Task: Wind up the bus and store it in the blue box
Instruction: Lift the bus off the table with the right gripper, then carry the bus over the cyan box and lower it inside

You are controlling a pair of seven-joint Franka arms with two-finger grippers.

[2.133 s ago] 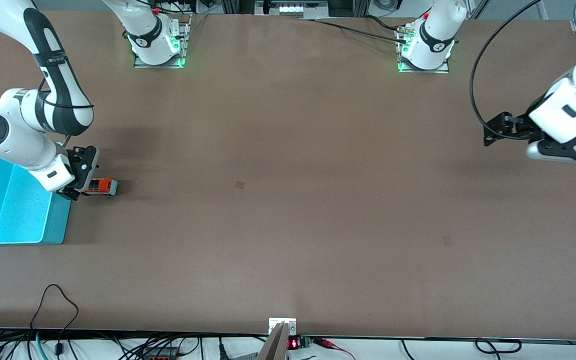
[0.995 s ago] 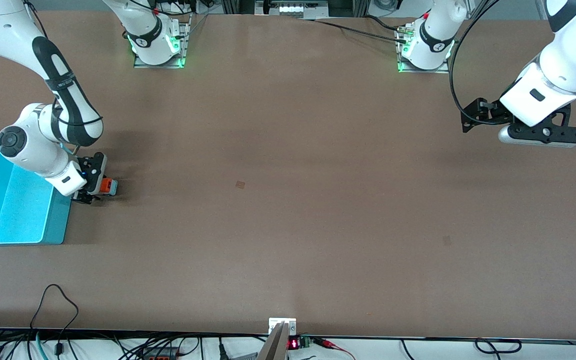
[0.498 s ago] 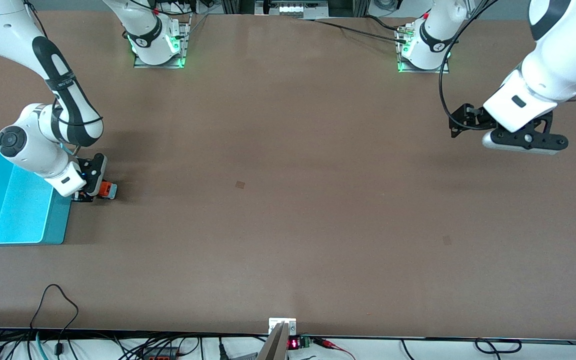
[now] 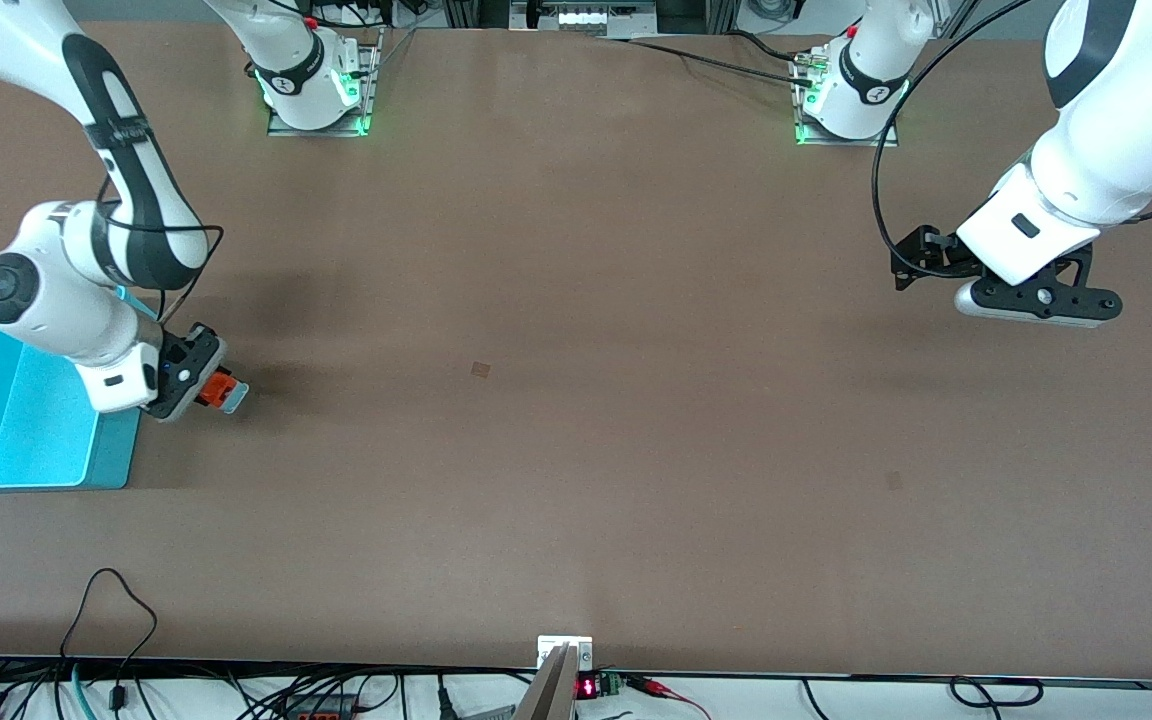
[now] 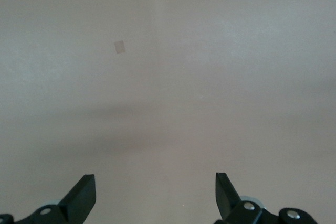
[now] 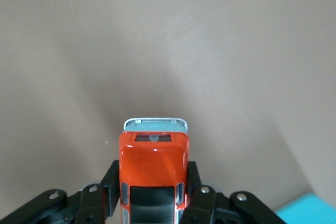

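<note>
My right gripper (image 4: 204, 383) is shut on the small orange bus (image 4: 220, 389), beside the blue box (image 4: 6, 415) at the right arm's end of the table. In the right wrist view the bus (image 6: 153, 167) sits between the two black fingers (image 6: 110, 179), its dark roof panel toward the camera and its grey end pointing away; the right gripper (image 6: 153, 187) grips its sides. A corner of the box (image 6: 310, 209) shows there. My left gripper (image 4: 1031, 300) hangs open and empty over bare table at the left arm's end, as the left wrist view (image 5: 155, 192) shows.
The brown table (image 4: 576, 400) holds a small dark patch (image 4: 480, 369) near the middle and another (image 4: 894, 481) nearer the front camera toward the left arm's end. Cables run along the table's front edge.
The right gripper has closed on the bus and tilted and shifted it slightly. The left arm has swung inward and lower over the table.
</note>
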